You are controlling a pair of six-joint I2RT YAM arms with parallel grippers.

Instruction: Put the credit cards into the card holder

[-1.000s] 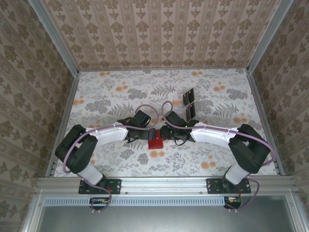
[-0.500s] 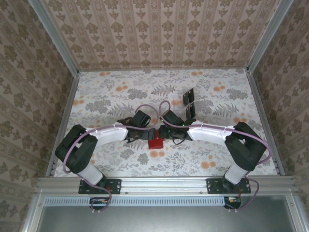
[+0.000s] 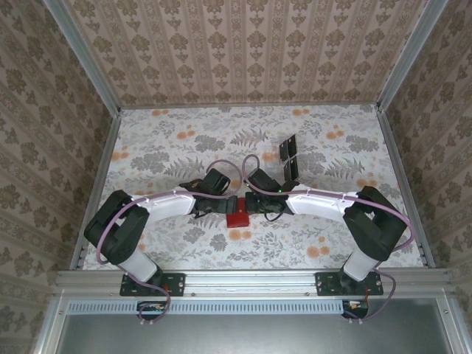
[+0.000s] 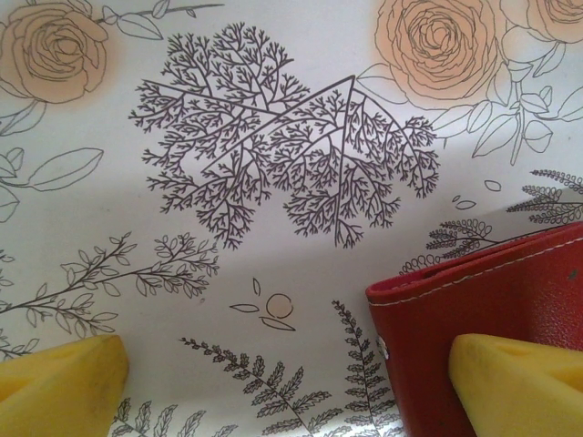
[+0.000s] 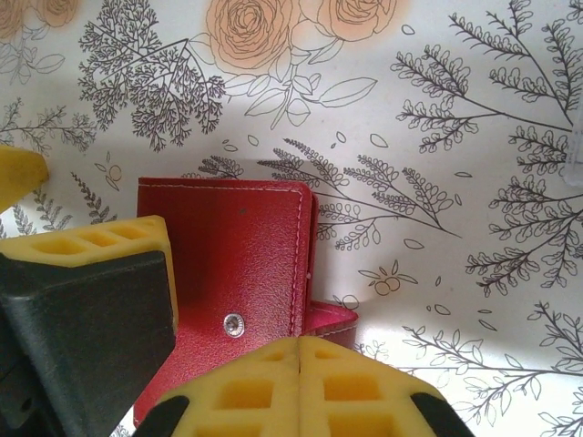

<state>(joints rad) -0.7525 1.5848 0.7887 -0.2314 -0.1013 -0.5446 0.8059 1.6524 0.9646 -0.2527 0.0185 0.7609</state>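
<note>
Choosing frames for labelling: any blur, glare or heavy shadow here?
Top external: even light, sharp, no glare, wallet tiny in frame. Left wrist: cloth print and wallet stitching crisp, yellow fingers soft-edged. Right wrist: wallet crisp, snap glints slightly, faint shadow beside it.

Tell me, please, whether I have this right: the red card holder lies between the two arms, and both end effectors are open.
Not quite: the right end effector is shut, its yellow fingers pressed together in the right wrist view. The left end effector is open, and the card holder does lie between the arms.
</note>
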